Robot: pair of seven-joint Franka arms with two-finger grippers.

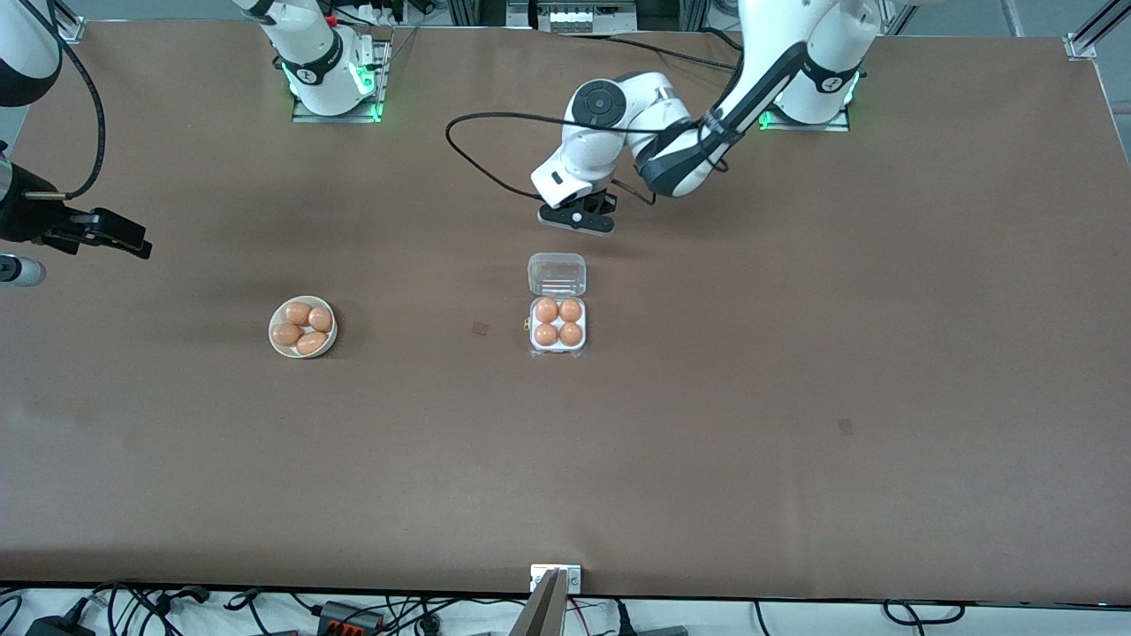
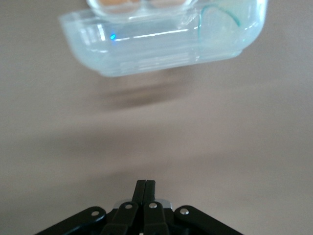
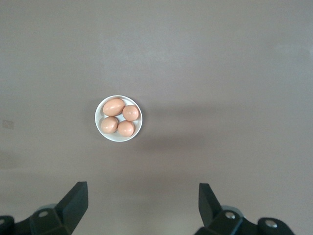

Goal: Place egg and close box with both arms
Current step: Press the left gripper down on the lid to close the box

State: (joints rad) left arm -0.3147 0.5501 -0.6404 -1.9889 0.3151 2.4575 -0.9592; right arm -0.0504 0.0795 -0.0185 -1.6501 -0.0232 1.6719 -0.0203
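Eggs (image 1: pixel 558 321) fill all four cells of the box (image 1: pixel 557 329), just past the left claw (image 1: pixel 576 218), whose fingers are pressed together, empty. Its clear lid (image 1: pixel 557 275) lies flat between them: thin, springy plastic, best nudged at its free edge. High over the table's end, the right claw (image 1: pixel 106 231) waits, spread wide, the bowl (image 3: pixel 119 118) well below it.

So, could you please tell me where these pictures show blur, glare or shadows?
Left wrist view: the box's clear lid looks soft and blurred, with bright streaks of glare and a smeared shadow on the table. Right wrist view: the bowl is sharp, beside a faint dark band. Front view: evenly lit, with green glow at both arm bases.
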